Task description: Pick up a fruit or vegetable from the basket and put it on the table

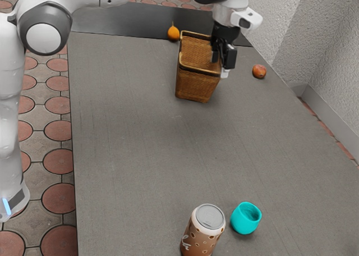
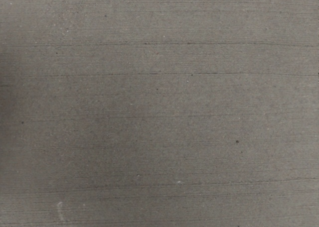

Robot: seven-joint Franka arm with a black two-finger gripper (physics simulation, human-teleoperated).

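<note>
So the fingers [image 1: 228, 57] look spread apart at the basket's [image 1: 197, 87] edge, with no grip on anything I can make out, and the yellow-orange fruit [image 1: 173, 33] is sitting just beside the basket, the reddish one [image 1: 259, 71] farther off, both on the surface [image 1: 134, 138].

Woven wicker, smooth shells and a matt, faintly grained tabletop.
We see coarse, wood-brown weave on the basket [image 1: 196, 86] with a smoother rim, and fine streaks and specks across the dull grey table [image 1: 129, 127], its material uncertain to us; the arm [image 1: 8, 71] has smooth white, plastic-like casing with a soft sheen, the gripper [image 1: 220, 63] looks hard and dark, the can [image 1: 203, 236] wears a smooth printed side under a silvery metal lid [image 1: 211, 215], the teal cup [image 1: 243, 223] looks smooth, and the pale wall [image 1: 331, 48] is rough like plaster.
</note>
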